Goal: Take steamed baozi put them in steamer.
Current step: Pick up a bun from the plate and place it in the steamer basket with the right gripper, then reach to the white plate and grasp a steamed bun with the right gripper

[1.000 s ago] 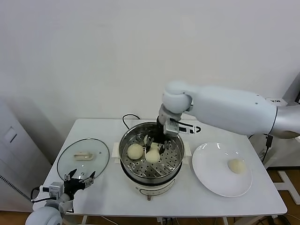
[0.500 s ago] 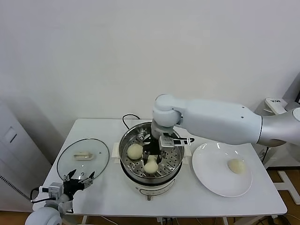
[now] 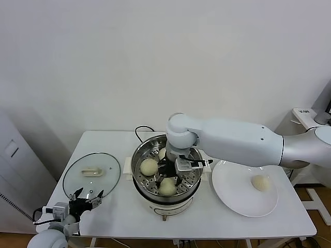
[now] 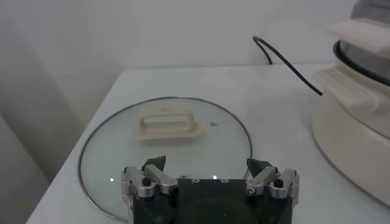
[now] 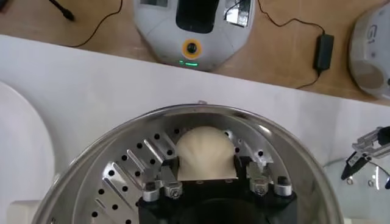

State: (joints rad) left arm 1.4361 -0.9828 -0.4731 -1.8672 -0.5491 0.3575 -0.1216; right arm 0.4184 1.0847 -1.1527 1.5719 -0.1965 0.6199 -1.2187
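Fingers (image 5: 169, 165) of the right gripper (image 3: 168, 174) open around a round bun (image 3: 167, 187) by the steamer (image 3: 138, 182) near rim; left gripper (image 3: 85, 196) hangs open beside the lid (image 3: 77, 178).

I count four baozi: three in the one steamer (image 3: 150, 192), one on the single plate (image 3: 230, 196). One glass lid (image 3: 77, 178), two grippers.
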